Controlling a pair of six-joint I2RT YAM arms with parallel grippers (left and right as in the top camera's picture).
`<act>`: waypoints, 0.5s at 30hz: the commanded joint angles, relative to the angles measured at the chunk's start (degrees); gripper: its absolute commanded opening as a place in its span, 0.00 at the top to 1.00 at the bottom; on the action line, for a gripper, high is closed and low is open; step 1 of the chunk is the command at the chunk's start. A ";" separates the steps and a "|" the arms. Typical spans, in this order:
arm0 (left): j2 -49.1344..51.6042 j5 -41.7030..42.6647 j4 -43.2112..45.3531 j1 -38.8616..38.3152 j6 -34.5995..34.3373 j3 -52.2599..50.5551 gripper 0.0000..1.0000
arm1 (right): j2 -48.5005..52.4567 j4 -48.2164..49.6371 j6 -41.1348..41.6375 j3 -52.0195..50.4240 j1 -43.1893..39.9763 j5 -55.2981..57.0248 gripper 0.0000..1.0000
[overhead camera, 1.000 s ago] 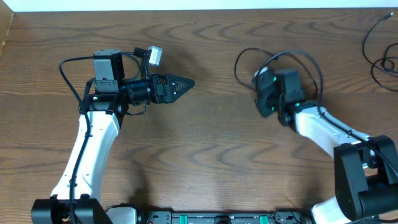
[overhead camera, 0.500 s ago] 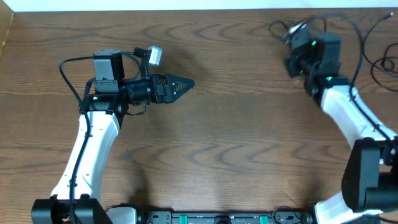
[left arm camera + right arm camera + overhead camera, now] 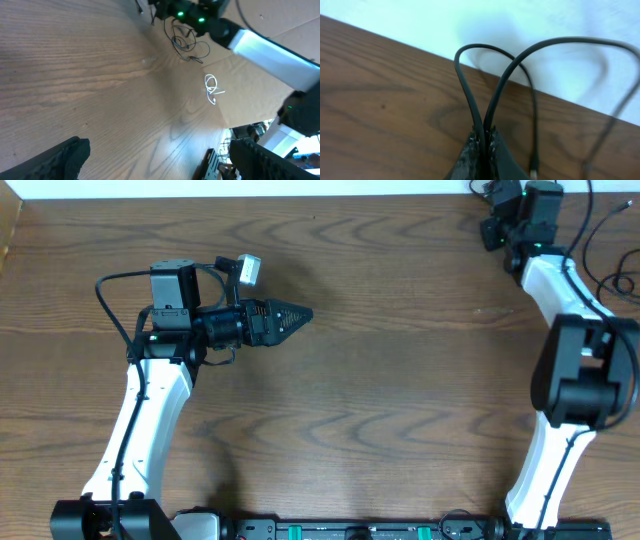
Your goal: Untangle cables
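The right gripper [image 3: 482,145] has its fingers pressed together on a thin black cable [image 3: 463,85], which rises from the pinch in two strands that bow apart. A second ago this arm stood over the middle-right of the brown wood-grain table [image 3: 400,380] with the cable looped around it. It has since swept to the far right corner, taking the strand with it.

The left gripper [image 3: 300,312] has not moved. It hovers left of centre with its fingers spread wide and nothing between them.

From the left wrist, a loose bunch of thin black cables [image 3: 182,40] shows under the right arm at the right end of the table. A thin white cable [image 3: 212,90] lies coiled on its own, apart from the bunch on its near side.

The sweep looks like a strand being drawn clear to the table's edge — though I cannot tell whether it has come free of the others or still trails through them. The middle of the table holds no cable now, so what is left to sort seems gathered on the right, out of the idle left arm's reach.
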 commanded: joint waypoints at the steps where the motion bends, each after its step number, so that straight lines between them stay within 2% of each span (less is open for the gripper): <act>1: 0.11 0.33 -0.13 0.11 0.39 -0.35 0.04 | 5.40 1.55 -0.50 1.70 0.13 4.20 0.99; 8: 0.11 0.33 -0.13 0.11 0.39 -0.35 0.05 | 8.79 1.27 0.57 1.70 0.07 6.88 0.73; 12: 0.11 0.33 -0.13 0.11 0.39 -0.35 0.04 | 7.37 0.59 2.01 1.99 0.15 7.52 0.34; 13: 0.11 0.33 -0.13 0.11 0.39 -0.35 0.04 | 6.64 0.26 2.34 2.01 0.17 7.52 0.17; 14: 0.11 0.33 -0.13 0.11 0.39 -0.35 0.04 | 5.49 -0.31 2.84 2.01 0.20 7.48 0.05; 15: 0.11 0.33 -0.13 0.11 0.39 -0.35 0.04 | 4.50 -0.68 2.95 2.01 0.24 7.45 0.01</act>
